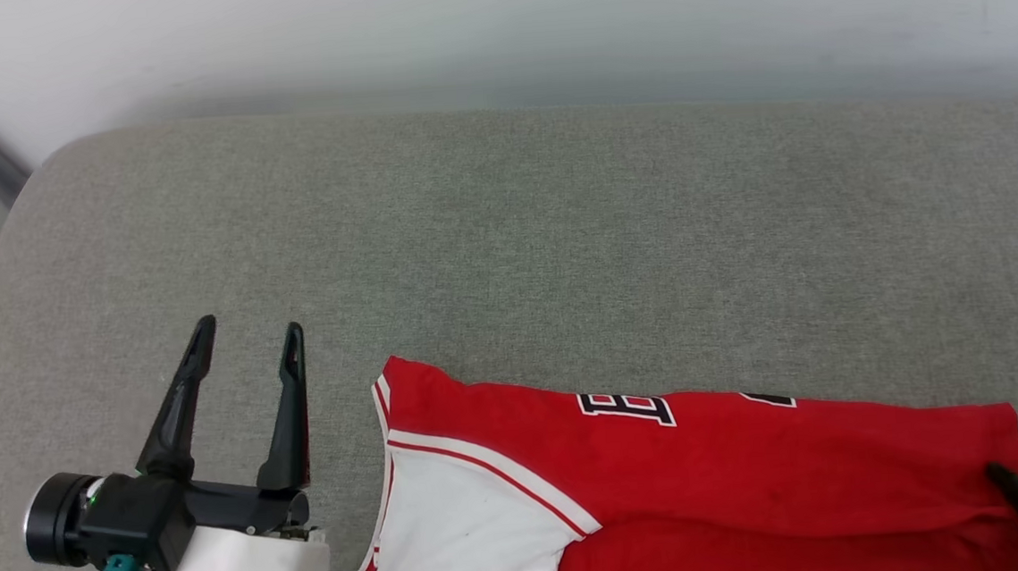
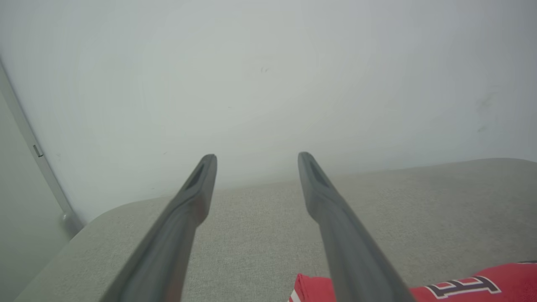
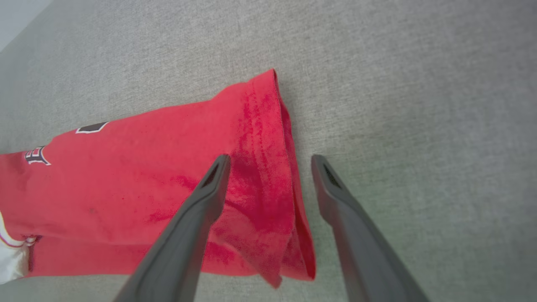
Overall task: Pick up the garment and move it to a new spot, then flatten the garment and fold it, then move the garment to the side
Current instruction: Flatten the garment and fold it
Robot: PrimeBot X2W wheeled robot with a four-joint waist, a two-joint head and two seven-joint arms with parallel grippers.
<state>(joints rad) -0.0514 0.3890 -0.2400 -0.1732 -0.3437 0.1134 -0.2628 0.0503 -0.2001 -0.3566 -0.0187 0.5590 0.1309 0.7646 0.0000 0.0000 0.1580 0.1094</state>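
Jaws open and empty, left gripper [image 1: 250, 329] beside the shirt [image 1: 755, 465], right gripper [image 3: 270, 158] over its hem: the fold looks half done, next grip both ends.

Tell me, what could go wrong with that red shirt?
The hem of the garment lies rumpled beneath the open right gripper; grabbing there might catch one layer and undo the fold. The open left gripper hangs beside the garment, not on it; a one-sided pull could skew it.
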